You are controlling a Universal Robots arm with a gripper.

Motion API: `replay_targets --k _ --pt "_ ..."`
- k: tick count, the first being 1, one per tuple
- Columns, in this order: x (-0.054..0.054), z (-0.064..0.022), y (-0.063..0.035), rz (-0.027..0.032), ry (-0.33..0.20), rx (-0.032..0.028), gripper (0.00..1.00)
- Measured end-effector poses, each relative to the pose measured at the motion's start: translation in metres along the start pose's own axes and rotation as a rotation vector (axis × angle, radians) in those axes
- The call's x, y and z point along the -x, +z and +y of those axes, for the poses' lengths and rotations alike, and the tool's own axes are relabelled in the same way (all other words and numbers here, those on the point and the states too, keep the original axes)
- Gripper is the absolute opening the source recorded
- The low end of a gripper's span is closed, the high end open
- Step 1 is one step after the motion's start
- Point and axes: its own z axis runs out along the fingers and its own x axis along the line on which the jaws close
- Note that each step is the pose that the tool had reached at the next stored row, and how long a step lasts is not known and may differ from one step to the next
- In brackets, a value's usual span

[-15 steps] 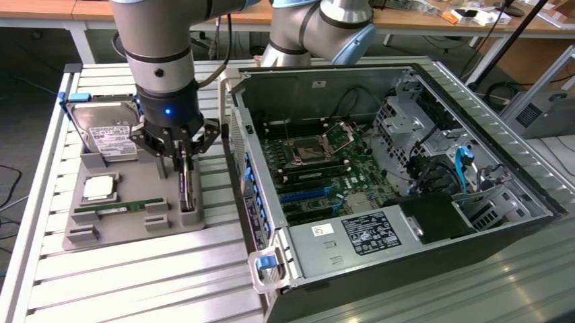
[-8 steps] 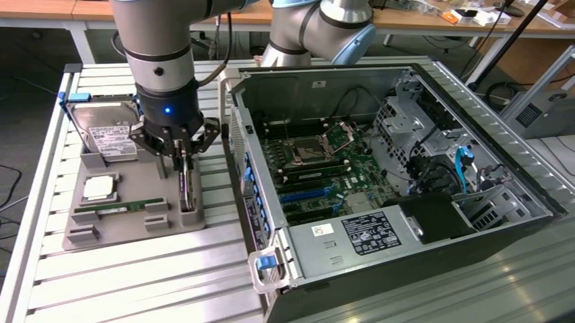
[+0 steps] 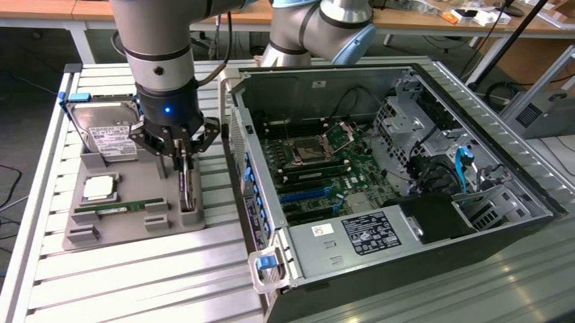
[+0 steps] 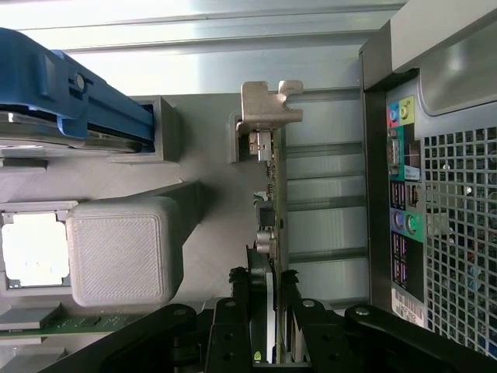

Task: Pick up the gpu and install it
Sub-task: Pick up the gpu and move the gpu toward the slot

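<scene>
The gpu [image 3: 184,187] is a thin dark card standing on edge in a slot of the grey holder [image 3: 134,232] on the exterior view's left. My gripper [image 3: 182,153] points straight down over it, with a finger on each side of the card's upper edge. The wrist view looks along the gpu [image 4: 273,194] edge-on, with its silver end bracket [image 4: 268,105] at the far end. The black fingers [image 4: 233,318] press against both faces of the card, so my gripper [image 4: 268,318] is shut on it. The card's lower edge still sits in the holder.
The open computer case [image 3: 503,202] lies on the exterior view's right, motherboard [image 3: 328,161] and blue expansion slots [image 3: 301,195] exposed. Its rear port panel [image 4: 404,194] is close beside the card. The holder also carries a hard drive [image 3: 106,131], a processor [image 3: 99,188] and a green RAM stick [image 3: 121,207].
</scene>
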Motion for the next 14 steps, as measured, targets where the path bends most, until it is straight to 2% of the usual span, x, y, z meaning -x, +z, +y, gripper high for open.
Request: replay_targets --k 14 --pt "0.0001 0.0000 -0.0020 0.0000 0.000 0.0000 0.27"
